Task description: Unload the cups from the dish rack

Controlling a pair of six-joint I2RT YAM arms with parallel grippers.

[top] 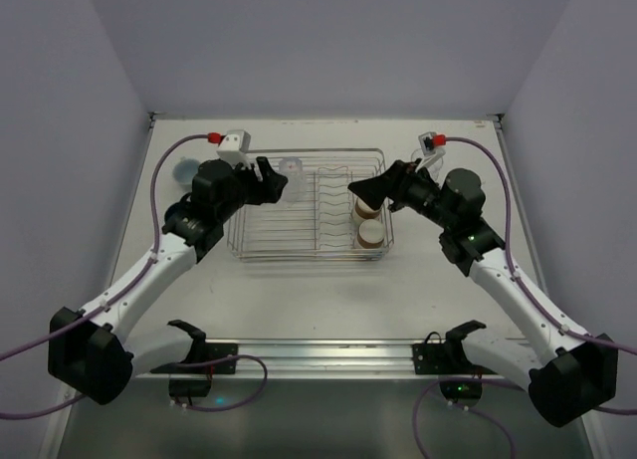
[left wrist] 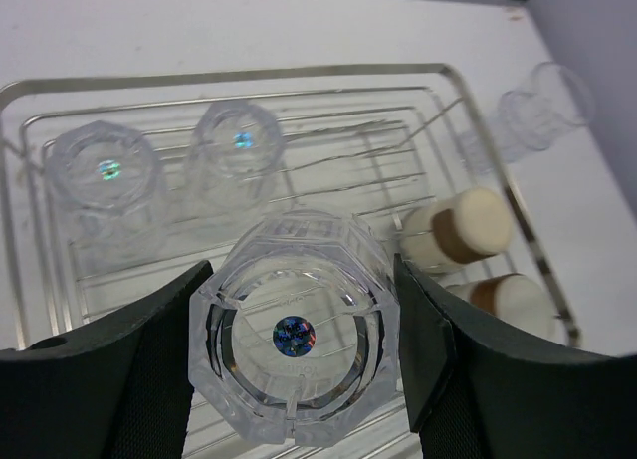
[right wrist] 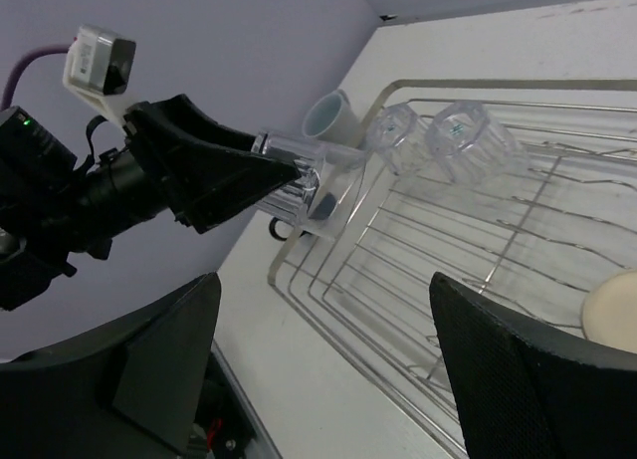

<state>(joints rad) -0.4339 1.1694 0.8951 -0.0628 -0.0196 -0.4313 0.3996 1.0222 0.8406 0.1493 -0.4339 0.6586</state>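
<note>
Cups, one clear tumbler (left wrist: 294, 330): clenched between the fingers of my left gripper (top: 269, 180) and held on its side above the dish rack (top: 304, 254), at the end nearer the worktop's left edge. My right gripper (top: 370, 192) hung spread and empty over the opposite end, near two tan cups (left wrist: 463, 230). Risk, as I judged it: the slick faceted plastic could twist out of the pinch, or knock the bluish cup (right wrist: 333, 115) standing toward the far-left corner at set-down. The right wrist view showed the tumbler's clearance above the wires. The left wrist view, facing its base, did not, but showed both tan cups.
</note>
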